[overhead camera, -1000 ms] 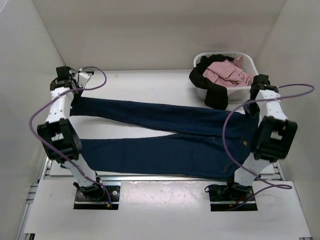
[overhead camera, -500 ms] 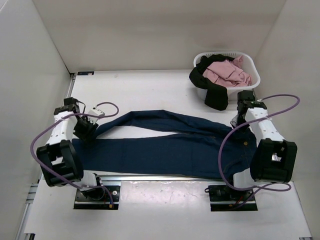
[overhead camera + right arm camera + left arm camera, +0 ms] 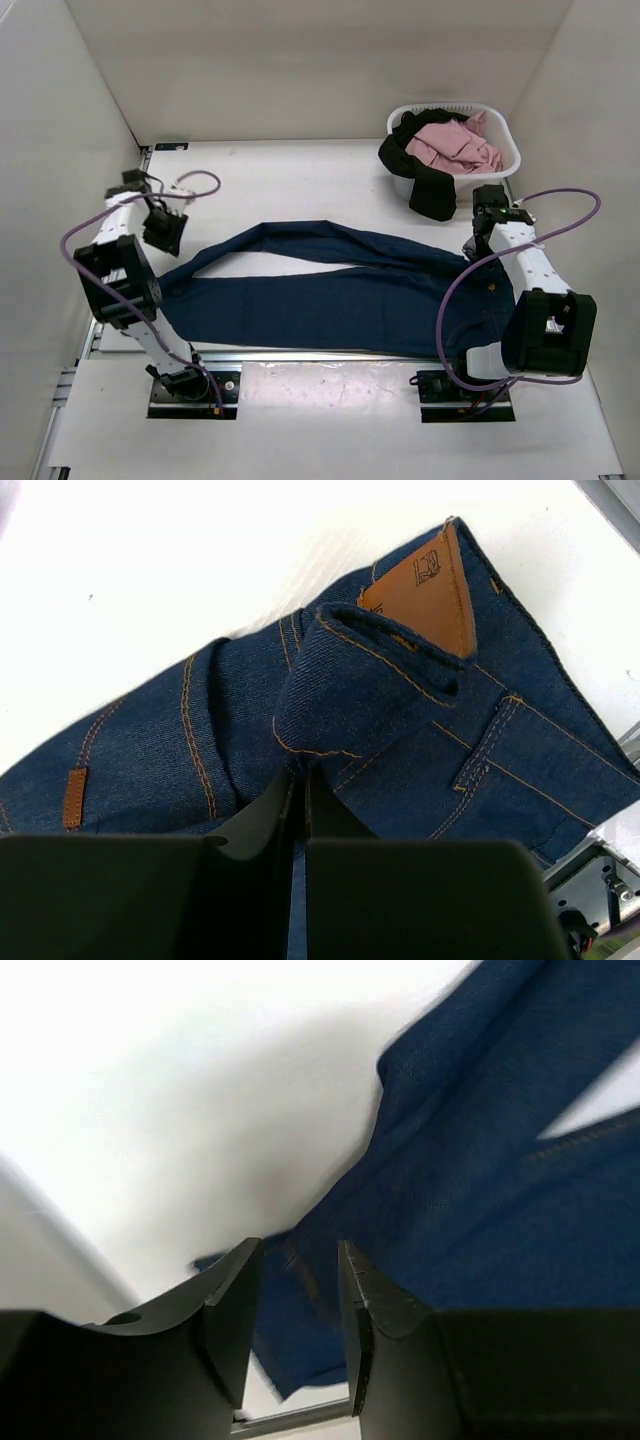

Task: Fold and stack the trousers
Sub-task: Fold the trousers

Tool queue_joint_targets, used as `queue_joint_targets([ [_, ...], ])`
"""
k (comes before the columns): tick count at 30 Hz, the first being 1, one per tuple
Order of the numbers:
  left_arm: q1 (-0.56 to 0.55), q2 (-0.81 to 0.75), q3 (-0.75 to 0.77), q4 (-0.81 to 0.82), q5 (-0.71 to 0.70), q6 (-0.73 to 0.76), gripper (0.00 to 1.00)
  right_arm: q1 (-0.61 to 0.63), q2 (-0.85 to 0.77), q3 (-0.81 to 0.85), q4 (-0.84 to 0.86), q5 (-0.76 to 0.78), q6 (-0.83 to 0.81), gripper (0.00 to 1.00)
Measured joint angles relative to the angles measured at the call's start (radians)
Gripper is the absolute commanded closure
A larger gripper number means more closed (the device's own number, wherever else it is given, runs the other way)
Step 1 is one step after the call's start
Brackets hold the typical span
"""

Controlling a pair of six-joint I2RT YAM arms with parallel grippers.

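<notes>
Left arm: left gripper (image 3: 160, 232) raised over the table (image 3: 300, 175) at its left edge, jaws slightly apart, empty.
Right arm: right gripper (image 3: 478, 245) pinches the waistband of the navy trousers (image 3: 340, 295), right side.
Change: left gripper has pulled back from the leg end.
Container: white basket (image 3: 506, 137), far right, holds pink cloth (image 3: 455, 145); black trousers (image 3: 430, 190) drape over its near rim.

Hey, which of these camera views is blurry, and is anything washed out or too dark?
Left wrist view: blurred throughout, the navy trousers have soft edges and the table is blown out to plain white. Right wrist view: sharp, with stitching and the tan patch crisp, though the right gripper is a near-black silhouette. Top view: evenly lit, soft shadows, no glare.
</notes>
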Motion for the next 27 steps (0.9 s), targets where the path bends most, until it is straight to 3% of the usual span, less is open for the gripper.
queue_joint_targets([
  [7,-0.132,0.023,-0.327,0.122,-0.160,-0.094,0.54,0.011,0.000,-0.008,-0.003,0.000,-0.001,1.00],
  [12,-0.161,-0.088,-0.457,0.197,-0.243,-0.130,0.55,0.022,0.000,-0.008,-0.021,-0.001,0.000,1.00],
  [14,-0.173,-0.107,-0.487,0.213,-0.264,-0.144,0.51,0.023,0.000,-0.008,-0.030,-0.001,0.000,1.00],
  [17,-0.201,-0.142,-0.504,0.220,-0.283,-0.164,0.44,0.027,0.000,-0.008,-0.044,-0.001,0.001,1.00],
  [20,-0.221,-0.197,-0.465,0.203,-0.289,-0.185,0.32,0.033,0.000,-0.008,-0.059,0.000,0.001,1.00],
  [27,-0.146,-0.252,-0.328,0.188,-0.317,-0.217,0.27,0.035,0.000,-0.006,-0.088,0.027,-0.002,1.00],
])
